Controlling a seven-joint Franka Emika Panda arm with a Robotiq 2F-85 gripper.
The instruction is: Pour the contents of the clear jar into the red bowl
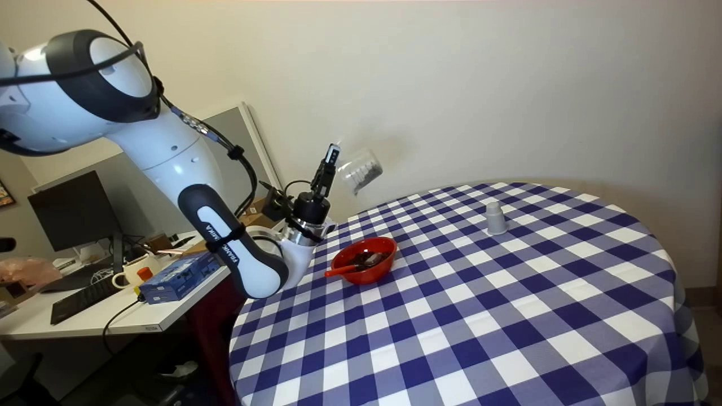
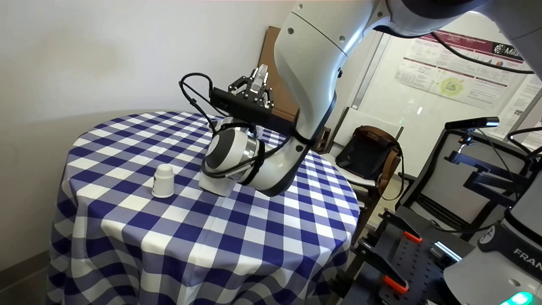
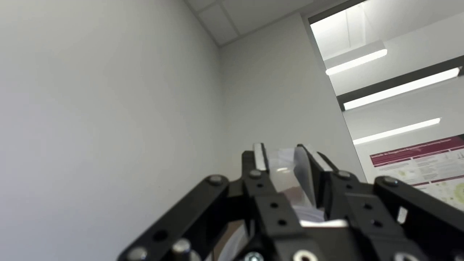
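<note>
The clear jar (image 1: 360,169) is tilted in the air in an exterior view, with dark stuff at its lower right end. My gripper (image 1: 333,151) points upward and is shut on a clear part of the jar. In the wrist view the clear jar (image 3: 284,174) shows between the fingers (image 3: 282,156). An exterior view shows the gripper (image 2: 259,76) from behind, with the clear piece between its fingers. The red bowl (image 1: 370,276) stands on the table below and slightly right of the gripper, with dark pieces inside. It is hidden behind the arm in the view from behind.
A red handle (image 1: 340,270) leans over the bowl's rim. A small pale container (image 1: 496,220) stands farther right on the checkered table (image 1: 485,316); it also shows in an exterior view (image 2: 164,182). A wall rises behind the table. A desk with a blue box (image 1: 177,276) is at left.
</note>
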